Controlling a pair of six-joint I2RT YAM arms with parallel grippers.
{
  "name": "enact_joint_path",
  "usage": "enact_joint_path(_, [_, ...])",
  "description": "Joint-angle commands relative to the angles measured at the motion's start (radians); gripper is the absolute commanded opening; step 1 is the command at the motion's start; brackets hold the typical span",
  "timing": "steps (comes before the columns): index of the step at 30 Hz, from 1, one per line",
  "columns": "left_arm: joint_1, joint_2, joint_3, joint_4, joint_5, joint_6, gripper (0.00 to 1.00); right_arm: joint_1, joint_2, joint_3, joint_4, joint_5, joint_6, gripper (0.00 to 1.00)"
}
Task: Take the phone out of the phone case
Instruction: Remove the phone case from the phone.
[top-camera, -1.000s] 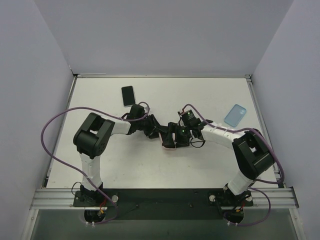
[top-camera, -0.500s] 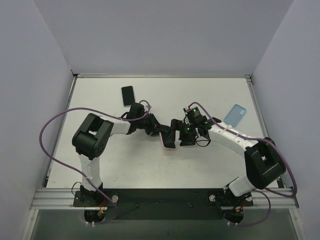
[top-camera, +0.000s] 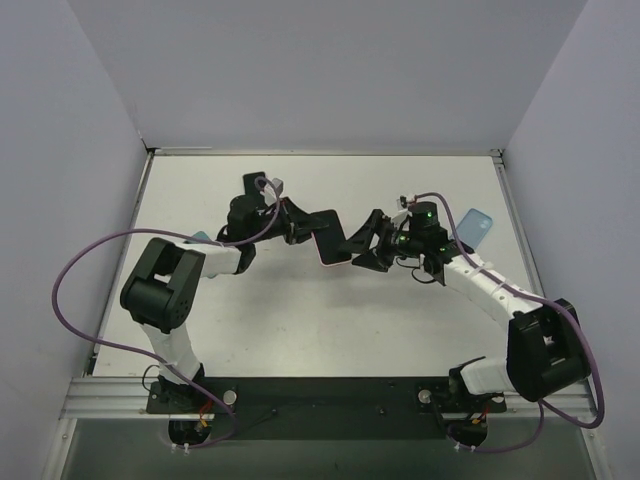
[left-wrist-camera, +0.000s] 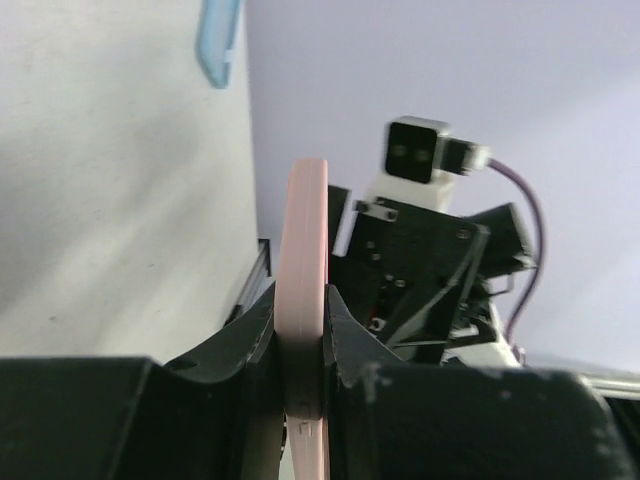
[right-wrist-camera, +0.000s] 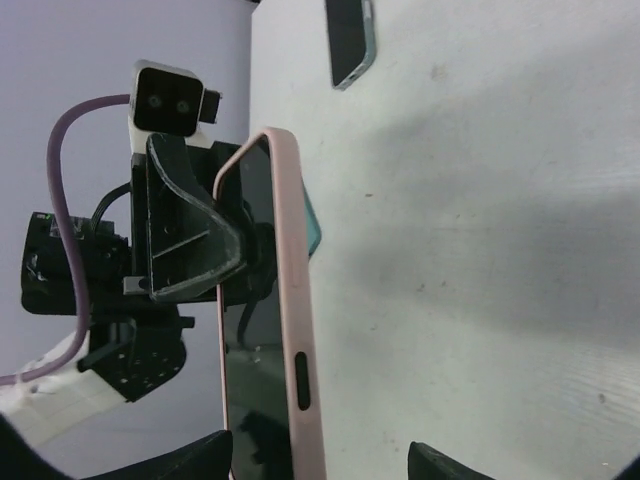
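Aloft, the phone (right-wrist-camera: 250, 330) in its pink case (right-wrist-camera: 290, 300) is clamped across its faces by the left gripper (left-wrist-camera: 302, 320), long axis pointing straight between the parted fingers of the right gripper (right-wrist-camera: 318, 462).

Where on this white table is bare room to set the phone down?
The broad near strip of the white table, along the black base plate, lies bare; so does the far middle edge, between the black phone and the light blue case. The centre is crowded: the left gripper clamps the pink-cased phone, the right gripper open beside it.
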Motion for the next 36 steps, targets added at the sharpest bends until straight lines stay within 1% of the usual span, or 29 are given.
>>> enact_joint_path(1, [0.012, -0.024, -0.022, 0.420, 0.035, -0.208, 0.00, 0.007, -0.012, -0.069, 0.313, -0.138, 0.219, 0.58])
enact_joint_path(3, [0.012, -0.007, -0.037, 0.512, 0.021, -0.239, 0.00, 0.007, -0.009, -0.089, 0.388, -0.143, 0.257, 0.52])
enact_joint_path(4, [0.010, -0.002, -0.040, 0.536, 0.018, -0.264, 0.00, 0.007, -0.001, -0.113, 0.422, -0.144, 0.280, 0.47])
enact_joint_path(5, [0.010, 0.003, -0.043, 0.551, 0.017, -0.269, 0.00, 0.007, 0.003, -0.123, 0.499, -0.147, 0.334, 0.45])
enact_joint_path(9, [0.010, -0.001, -0.048, 0.554, 0.009, -0.267, 0.00, 0.010, 0.037, -0.152, 0.656, -0.163, 0.445, 0.34])
enact_joint_path(11, [0.010, -0.004, -0.048, 0.556, 0.004, -0.267, 0.00, 0.012, 0.057, -0.161, 0.735, -0.169, 0.500, 0.27])
enact_joint_path(13, [0.012, -0.004, -0.048, 0.560, 0.000, -0.273, 0.00, 0.013, 0.069, -0.173, 0.813, -0.172, 0.535, 0.24])
enact_joint_path(15, [0.016, -0.004, -0.051, 0.577, -0.009, -0.278, 0.00, 0.009, 0.071, -0.199, 0.868, -0.166, 0.595, 0.25])
enact_joint_path(17, [0.024, -0.005, -0.058, 0.592, -0.026, -0.293, 0.00, 0.009, 0.066, -0.230, 0.940, -0.145, 0.629, 0.40])
enact_joint_path(18, [0.027, -0.007, -0.063, 0.599, -0.034, -0.301, 0.00, 0.009, 0.048, -0.247, 0.957, -0.131, 0.656, 0.43])
enact_joint_path(19, [0.030, -0.011, -0.068, 0.599, -0.043, -0.304, 0.00, 0.010, 0.034, -0.264, 0.980, -0.088, 0.664, 0.43])
enact_joint_path(20, [0.033, -0.011, -0.071, 0.605, -0.049, -0.309, 0.00, 0.010, 0.016, -0.299, 0.980, -0.068, 0.669, 0.43])
enact_joint_path(23, [0.036, -0.011, -0.066, 0.614, -0.052, -0.322, 0.00, 0.010, -0.058, -0.327, 0.919, -0.017, 0.624, 0.33])
enact_joint_path(24, [0.036, -0.013, -0.065, 0.613, -0.052, -0.322, 0.00, 0.012, -0.087, -0.327, 0.896, -0.014, 0.594, 0.28])
enact_joint_path(26, [0.036, -0.016, -0.057, 0.599, -0.052, -0.321, 0.00, 0.010, -0.105, -0.319, 0.846, -0.017, 0.569, 0.24])
enact_joint_path(32, [0.044, -0.022, -0.054, 0.583, -0.052, -0.312, 0.00, 0.027, -0.127, -0.310, 0.809, -0.020, 0.548, 0.06])
enact_joint_path(33, [0.045, -0.022, -0.055, 0.589, -0.054, -0.319, 0.00, 0.032, -0.125, -0.310, 0.813, -0.020, 0.545, 0.04])
enact_joint_path(36, [0.054, -0.025, -0.066, 0.608, -0.055, -0.330, 0.00, 0.047, -0.127, -0.301, 0.793, -0.025, 0.525, 0.07])
